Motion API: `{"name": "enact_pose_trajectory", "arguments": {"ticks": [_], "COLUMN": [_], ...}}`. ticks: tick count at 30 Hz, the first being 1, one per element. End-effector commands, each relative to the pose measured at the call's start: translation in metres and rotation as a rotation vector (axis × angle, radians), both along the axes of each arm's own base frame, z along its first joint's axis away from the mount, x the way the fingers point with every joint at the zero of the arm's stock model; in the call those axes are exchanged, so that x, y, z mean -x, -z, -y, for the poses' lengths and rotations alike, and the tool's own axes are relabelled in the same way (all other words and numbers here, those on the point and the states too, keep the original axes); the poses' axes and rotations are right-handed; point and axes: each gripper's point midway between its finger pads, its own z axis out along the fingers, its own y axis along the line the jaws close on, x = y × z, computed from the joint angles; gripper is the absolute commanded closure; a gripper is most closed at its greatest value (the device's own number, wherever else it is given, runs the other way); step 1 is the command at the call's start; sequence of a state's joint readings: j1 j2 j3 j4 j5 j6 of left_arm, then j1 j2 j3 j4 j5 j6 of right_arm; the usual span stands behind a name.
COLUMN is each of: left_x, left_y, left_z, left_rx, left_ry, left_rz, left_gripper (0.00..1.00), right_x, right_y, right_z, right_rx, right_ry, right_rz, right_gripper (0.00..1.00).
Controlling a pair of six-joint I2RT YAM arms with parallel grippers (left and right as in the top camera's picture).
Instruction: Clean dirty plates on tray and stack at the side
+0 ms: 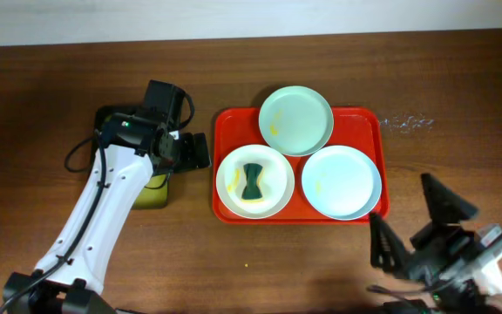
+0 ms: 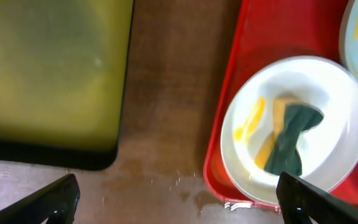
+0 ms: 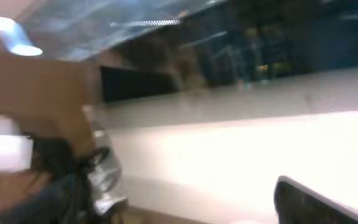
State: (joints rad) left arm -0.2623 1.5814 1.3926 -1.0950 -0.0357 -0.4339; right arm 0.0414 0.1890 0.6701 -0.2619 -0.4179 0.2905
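Observation:
The red tray point(image 1: 225, 122) lies mid-table with three plates on it. The mint green plate point(image 1: 296, 120) is at the back, the pale blue plate point(image 1: 342, 181) front right, the white plate point(image 1: 254, 180) front left. All carry yellowish smears. A twisted green and yellow sponge point(image 1: 252, 181) lies on the white plate. My left gripper point(image 1: 194, 150) is open and empty, just left of the red tray. The left wrist view shows the open left gripper point(image 2: 179, 205), the white plate point(image 2: 328, 87), the sponge point(image 2: 289, 140) and the tray's rim point(image 2: 229, 93). My right gripper point(image 1: 417, 225) is open near the front right, away from the tray.
A black-rimmed yellow-green tray point(image 1: 151, 194) lies left of the red tray, mostly under my left arm; it fills the upper left of the left wrist view point(image 2: 48, 68). Wet spots mark the table point(image 1: 405, 122). The right wrist view is blurred and faces away from the table.

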Motion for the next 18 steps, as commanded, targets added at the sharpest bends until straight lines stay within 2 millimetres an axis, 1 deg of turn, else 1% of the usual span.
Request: {"name": "enact_pose_trajectory", "arguments": {"ticks": [1, 2, 3, 4, 6, 7, 8, 9, 10, 11, 12, 13, 14, 15, 16, 18], "left_x": [0.0, 0.0, 0.0, 0.0, -0.001, 0.0, 0.0, 0.0, -0.001, -0.001, -0.001, -0.001, -0.001, -0.001, -0.001, -0.002], "left_y": [0.001, 0.001, 0.001, 0.001, 0.002, 0.002, 0.002, 0.002, 0.002, 0.001, 0.001, 0.001, 0.001, 0.001, 0.001, 0.001], "left_z": [-0.002, -0.002, -0.002, -0.002, -0.002, -0.002, -0.002, -0.002, -0.002, -0.002, -0.002, -0.002, -0.002, -0.002, -0.002, -0.002], "left_rx": [-0.01, -0.01, -0.01, -0.01, -0.01, -0.01, -0.01, -0.01, -0.01, -0.01, -0.009, -0.009, -0.009, -0.009, -0.009, -0.008], "left_ry": [0.007, 0.007, 0.007, 0.007, 0.007, 0.007, 0.007, 0.007, 0.007, 0.007, 0.007, 0.007, 0.007, 0.007, 0.007, 0.006], "left_rz": [-0.004, -0.004, -0.004, -0.004, -0.005, -0.005, -0.005, -0.005, -0.004, -0.003, -0.001, 0.0, 0.0, 0.0, 0.0, 0.0], "left_gripper": [0.01, 0.01, 0.01, 0.01, 0.01, 0.01, 0.01, 0.01, 0.01, 0.01, 0.01, 0.01, 0.01, 0.01, 0.01, 0.01], "right_x": [-0.031, -0.035, -0.043, -0.058, -0.081, -0.102, -0.112, -0.118, -0.122, -0.126, -0.132, -0.137, -0.142, -0.146, -0.149, -0.149], "right_y": [0.025, 0.042, 0.055, 0.071, 0.1, 0.14, 0.169, 0.195, 0.219, 0.243, 0.267, 0.285, 0.301, 0.31, 0.317, 0.328], "right_z": [-0.002, -0.024, -0.033, -0.041, -0.056, -0.06, -0.06, -0.064, -0.066, -0.069, -0.073, -0.074, -0.078, -0.084, -0.084, -0.081], "right_rx": [0.18, 0.15, 0.132, 0.074, 0.021, 0.025, 0.017, 0.025, 0.05, 0.088, 0.13, 0.143, 0.149, 0.16, 0.173, 0.194], "right_ry": [-0.008, -0.164, -0.225, -0.283, -0.386, -0.354, -0.285, -0.239, -0.192, -0.147, -0.094, -0.029, 0.022, 0.017, 0.03, 0.053], "right_rz": [-0.362, -0.506, -0.585, -0.695, -0.846, -1.005, -1.131, -1.231, -1.309, -1.371, -1.418, -1.453, -1.479, -1.477, -1.475, -1.497], "right_gripper": [0.01, 0.02, 0.01, 0.02, 0.02, 0.01, 0.27, 0.41, 0.46, 0.46, 0.49, 0.58, 0.64, 0.63, 0.61, 0.61]}}
